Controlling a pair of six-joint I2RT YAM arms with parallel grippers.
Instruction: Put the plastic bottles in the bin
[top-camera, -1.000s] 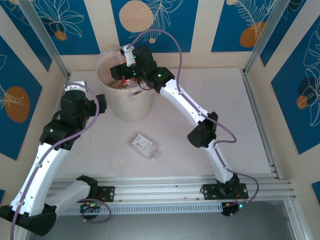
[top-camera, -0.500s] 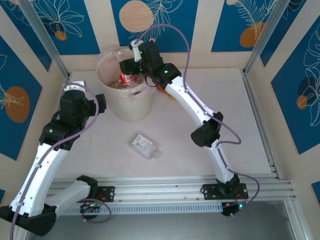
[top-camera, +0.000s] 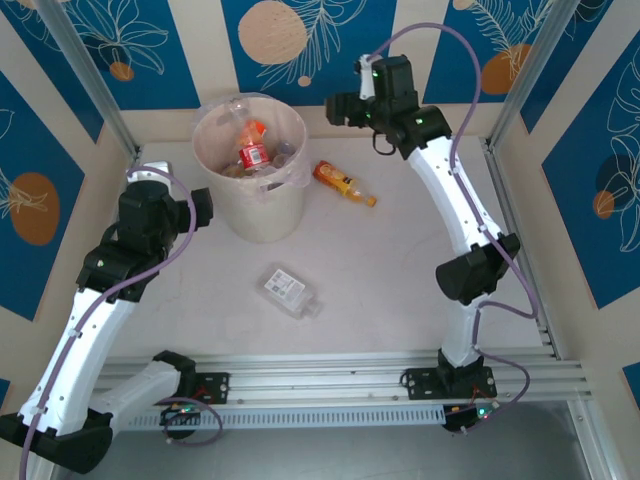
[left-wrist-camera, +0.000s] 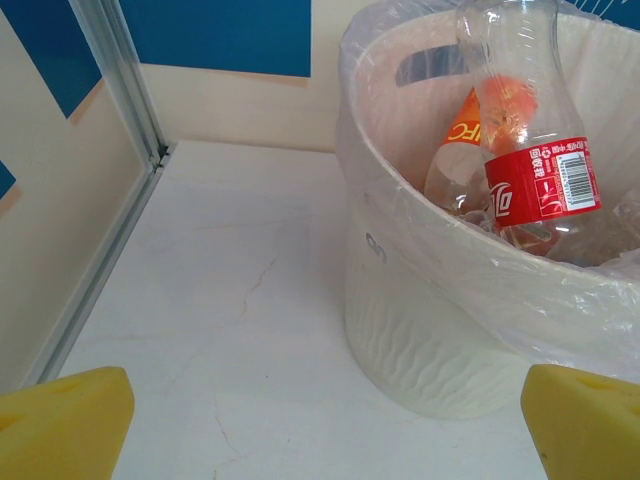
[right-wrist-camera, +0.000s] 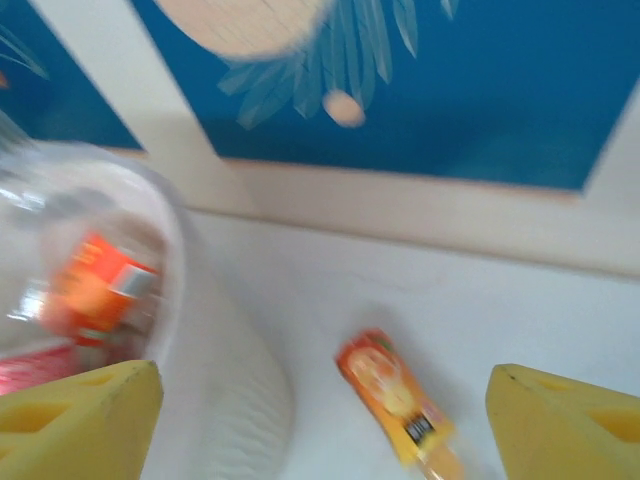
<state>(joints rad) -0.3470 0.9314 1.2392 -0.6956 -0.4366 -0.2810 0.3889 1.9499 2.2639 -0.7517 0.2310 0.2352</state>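
The bin stands at the back left with several plastic bottles inside; a red-labelled one sticks up. An orange-labelled bottle lies on the table right of the bin. A clear bottle lies nearer the middle. My left gripper hangs open just left of the bin, with the bin wall and the red-labelled bottle ahead of it. My right gripper is open and empty, high at the back right of the bin. Below it lie the orange bottle and the bin's side.
Aluminium frame posts rise at the back corners, and one post stands close to my left gripper. A rail runs along the table's right side. The blue patterned wall is close behind my right gripper.
My right gripper has risen from over the bin and swung right toward the back wall, opening wider. The red-labelled bottle now stands in the bin. My left arm has not moved.
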